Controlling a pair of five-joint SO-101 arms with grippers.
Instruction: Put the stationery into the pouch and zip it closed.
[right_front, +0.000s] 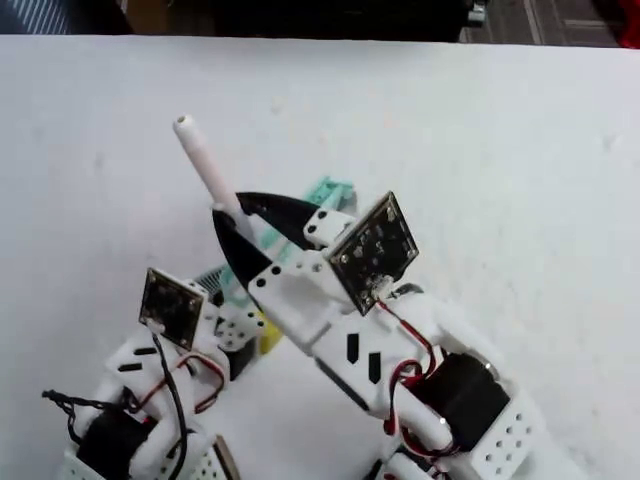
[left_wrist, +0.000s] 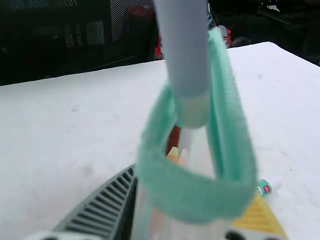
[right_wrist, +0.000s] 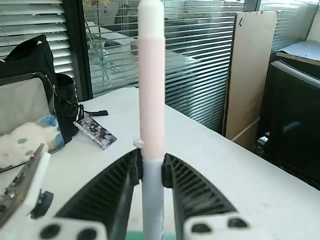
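Note:
A long white pen (right_front: 205, 165) is pinched near its lower end by my right gripper (right_front: 240, 225), whose black jaws are shut on it. The pen points up and away to the far left. In the right wrist view the pen (right_wrist: 151, 75) rises straight out of the right gripper (right_wrist: 151, 172). The teal-rimmed pouch (right_front: 330, 192) lies under both arms. In the left wrist view the pen (left_wrist: 182, 45) enters the pouch's open teal rim (left_wrist: 225, 100), with pencils inside. My left gripper (left_wrist: 175, 205) holds the pouch's near edge beside its grey ribbed finger (left_wrist: 107, 200).
A small capped item (left_wrist: 265, 188) lies on the white table (right_front: 480, 140) beside the pouch. The far and right parts of the table are bare. A black bag (right_wrist: 35, 75) and a plush toy (right_wrist: 22, 142) sit on a desk in the background.

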